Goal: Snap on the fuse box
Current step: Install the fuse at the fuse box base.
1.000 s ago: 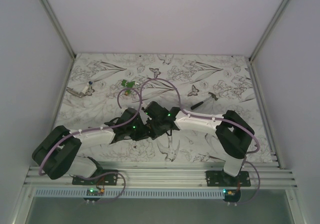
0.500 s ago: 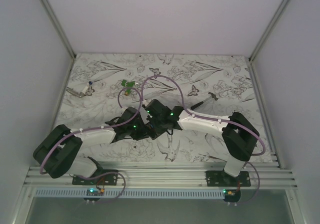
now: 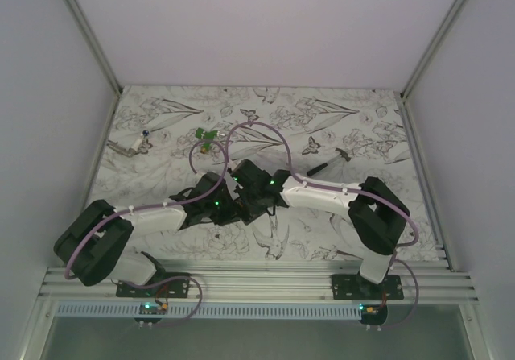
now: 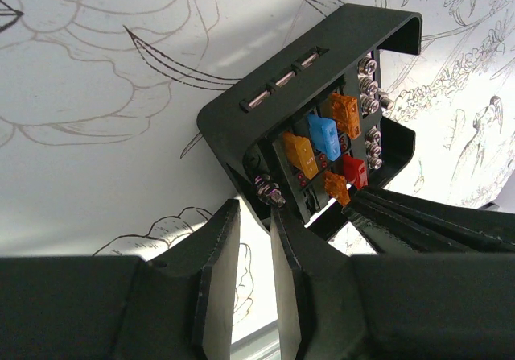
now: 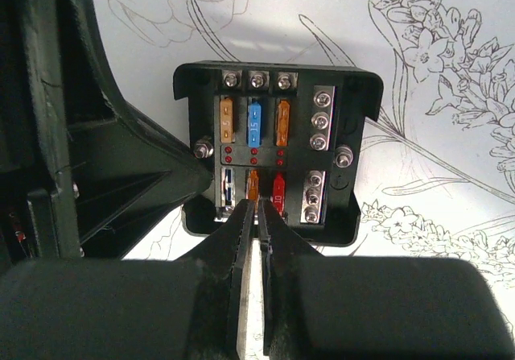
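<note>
**FUSE BOX SNAP-ON: HAZARDS AT CURRENT POSE**

Location: the fuse box [image 5: 278,146] sits mid-table [image 5: 451,239] between both grippers, open face toward the right wrist cam, fuses showing. In the top view the wrists hide it. Whether it rests flat or is tipped up: cannot tell.

L gripper [image 4: 251,207]: jaws closed to a narrow gap, tips on the box's near edge by the side stud [image 5: 203,146]. Looks like an edge pinch only.

R gripper [image 5: 256,205]: jaws all but closed, thin slit between. Tips are at the lower-row orange fuse [image 5: 253,184]. Whether that fuse is nipped: cannot tell.

Hazards (judgement):
1. Box pivots. Cause: the L grip is a thin edge hold near the middle of one side, so a downward push from R off-centre would lever the box round the pinch.
2. Tip slip. Cause: R tips are narrow and the red fuse [image 5: 278,189] is just beside, so side drift lands on the wrong part.
3. Fuse cocks in its slot. Cause: push not square to the box face.
4. Gripper-to-gripper contact. Cause: L and R bodies work very near each other.
</note>
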Tool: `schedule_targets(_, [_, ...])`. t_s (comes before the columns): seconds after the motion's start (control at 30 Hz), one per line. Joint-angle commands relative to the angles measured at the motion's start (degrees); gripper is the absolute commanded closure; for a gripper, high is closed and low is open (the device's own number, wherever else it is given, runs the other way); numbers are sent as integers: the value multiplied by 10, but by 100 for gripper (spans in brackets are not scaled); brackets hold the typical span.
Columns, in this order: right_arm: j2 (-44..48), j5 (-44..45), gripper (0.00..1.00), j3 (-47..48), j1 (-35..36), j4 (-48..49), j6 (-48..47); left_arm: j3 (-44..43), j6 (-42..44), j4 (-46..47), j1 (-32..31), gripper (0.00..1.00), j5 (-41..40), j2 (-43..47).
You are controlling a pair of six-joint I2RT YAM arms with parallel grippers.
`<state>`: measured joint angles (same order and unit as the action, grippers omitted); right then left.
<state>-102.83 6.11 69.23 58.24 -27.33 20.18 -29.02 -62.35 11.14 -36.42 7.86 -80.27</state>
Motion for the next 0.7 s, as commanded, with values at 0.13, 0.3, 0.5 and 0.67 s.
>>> schedule_targets(0.13, [-14, 4, 90, 24, -1, 11, -2, -10, 5, 2, -5, 76, 2, -6])
schedule_targets(0.3, [-32, -9, 94, 32, -1, -14, -3, -11, 5, 3, -4, 75, 3, -8])
schedule_targets(0.5, [-52, -16, 100, 24, 4, -62, -10, -16, 5, 3, -5, 76, 4, -13])
schedule_targets(0.67, [-64, -15, 100, -12, 15, -79, -4, -13, 3, 4, -5, 76, 1, -12])
